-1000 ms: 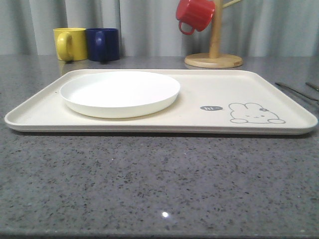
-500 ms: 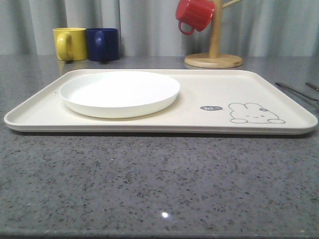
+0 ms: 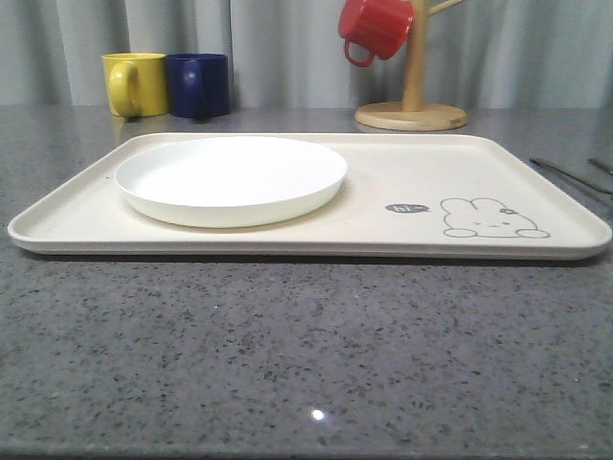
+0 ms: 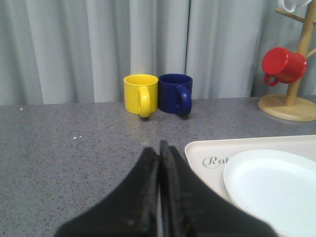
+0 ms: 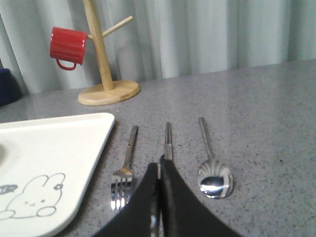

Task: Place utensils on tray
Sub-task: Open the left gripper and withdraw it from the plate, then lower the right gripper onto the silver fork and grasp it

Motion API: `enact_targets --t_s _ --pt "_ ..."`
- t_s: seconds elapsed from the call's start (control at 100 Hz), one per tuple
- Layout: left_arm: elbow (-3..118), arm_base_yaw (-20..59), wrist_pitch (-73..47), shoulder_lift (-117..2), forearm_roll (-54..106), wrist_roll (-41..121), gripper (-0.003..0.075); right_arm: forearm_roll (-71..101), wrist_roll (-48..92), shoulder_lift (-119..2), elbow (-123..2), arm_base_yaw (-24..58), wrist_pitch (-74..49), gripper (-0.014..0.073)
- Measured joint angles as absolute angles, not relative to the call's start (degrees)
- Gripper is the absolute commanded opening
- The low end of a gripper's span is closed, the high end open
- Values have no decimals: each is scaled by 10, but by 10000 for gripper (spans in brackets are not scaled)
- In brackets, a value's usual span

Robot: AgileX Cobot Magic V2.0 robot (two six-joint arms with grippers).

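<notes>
Three shiny utensils lie side by side on the grey counter just right of the tray: a fork (image 5: 126, 170), a knife and a spoon (image 5: 214, 179). In the front view they are thin streaks (image 3: 567, 175) at the right edge. The cream tray (image 3: 402, 163) with its bunny drawing (image 3: 492, 219) lies across the middle. My right gripper (image 5: 159, 166) is shut and hangs over the near end of the knife, which runs under its fingers. My left gripper (image 4: 159, 146) is shut with nothing in it, beside the tray's far left corner (image 4: 197, 148).
A round white plate (image 3: 230, 178) sits on the tray's left half. Behind the tray stand a yellow mug (image 3: 134, 84), a dark blue mug (image 3: 198, 85) and a wooden mug tree (image 3: 412, 105) with a red mug (image 3: 374, 27) hanging on it. Grey curtains close the back.
</notes>
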State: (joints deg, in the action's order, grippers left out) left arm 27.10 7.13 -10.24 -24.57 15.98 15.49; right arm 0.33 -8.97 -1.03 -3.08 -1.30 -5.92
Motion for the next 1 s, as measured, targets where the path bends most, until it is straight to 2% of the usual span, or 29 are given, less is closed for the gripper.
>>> enact_targets --t_s 0.16,0.42,0.67,0.76,0.93,1.0 --pt "271 71 -102 -246 160 155 -18 6 -90 -103 -138 -13 -139 -68" --pt "271 71 -102 -246 160 155 -18 6 -90 -331 -354 -13 -362 -68" --pt "271 71 -102 -246 160 155 -18 10 -90 -497 -483 -13 -405 -57" --pt "271 71 -102 -246 160 155 -18 10 -90 -536 -499 -13 -407 18" --pt "271 71 -102 -246 160 155 -18 13 -90 -579 -503 -13 -418 303" --pt "271 71 -102 -246 160 155 -18 13 -90 -587 -503 -13 -423 382"
